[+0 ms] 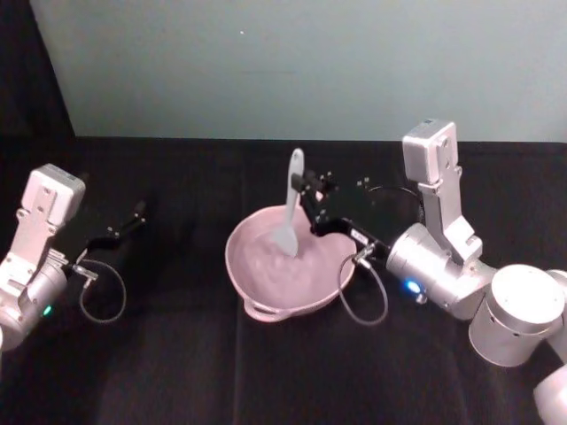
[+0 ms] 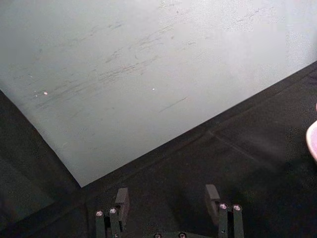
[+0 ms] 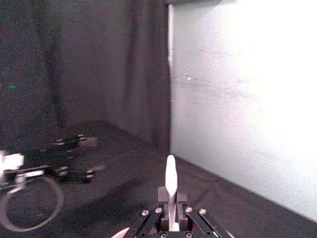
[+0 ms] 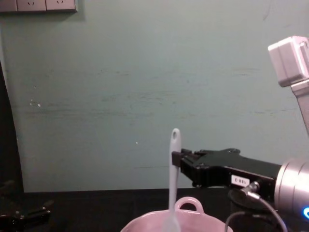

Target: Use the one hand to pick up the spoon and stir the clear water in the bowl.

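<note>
1. Spoon [image 1: 291, 202], white, stands nearly upright, its flat head down inside the pink bowl [image 1: 306, 279].
2. Right gripper [image 1: 306, 188] is clamped tight on the upper handle, over the bowl's far rim.
3. Its small white label [image 4: 240, 181] cannot be read.
4. Left gripper [image 1: 135, 217] sits well apart, fingers spread, holding nothing.

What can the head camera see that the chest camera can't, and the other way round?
Head view: it looks down into the pink bowl, so you see the water and the head of the spoon down inside it. Chest view: it looks sideways, so you see wall sockets up top and the hole in the spoon's handle tip. Both: the right gripper shut on the upright spoon over the bowl.
</note>
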Action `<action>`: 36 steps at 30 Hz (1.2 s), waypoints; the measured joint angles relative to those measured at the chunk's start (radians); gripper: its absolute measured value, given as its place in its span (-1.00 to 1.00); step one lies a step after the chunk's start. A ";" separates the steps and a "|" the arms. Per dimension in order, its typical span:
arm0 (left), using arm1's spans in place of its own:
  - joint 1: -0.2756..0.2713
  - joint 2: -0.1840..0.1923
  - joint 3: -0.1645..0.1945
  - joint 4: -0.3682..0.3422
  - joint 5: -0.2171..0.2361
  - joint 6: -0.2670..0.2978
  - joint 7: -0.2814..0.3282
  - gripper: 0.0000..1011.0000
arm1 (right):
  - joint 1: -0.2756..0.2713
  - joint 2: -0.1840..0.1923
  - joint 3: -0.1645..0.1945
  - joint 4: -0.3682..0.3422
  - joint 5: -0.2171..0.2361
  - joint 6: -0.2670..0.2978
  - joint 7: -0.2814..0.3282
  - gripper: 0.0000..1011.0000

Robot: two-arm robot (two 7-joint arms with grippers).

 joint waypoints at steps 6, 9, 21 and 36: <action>0.000 0.000 0.000 0.000 0.000 0.000 0.000 1.00 | 0.011 -0.008 0.027 0.022 -0.044 -0.015 -0.032 -0.80; 0.000 0.000 0.000 0.000 0.000 0.000 0.000 1.00 | 0.004 0.004 0.044 0.014 -0.046 -0.005 -0.030 -0.80; 0.000 0.000 0.000 0.000 0.000 0.000 0.000 1.00 | -0.093 0.065 0.080 -0.112 0.025 0.057 0.048 -0.80; 0.000 0.000 0.000 0.000 0.000 0.000 0.000 1.00 | -0.068 0.033 0.000 -0.099 0.021 0.028 0.071 -0.80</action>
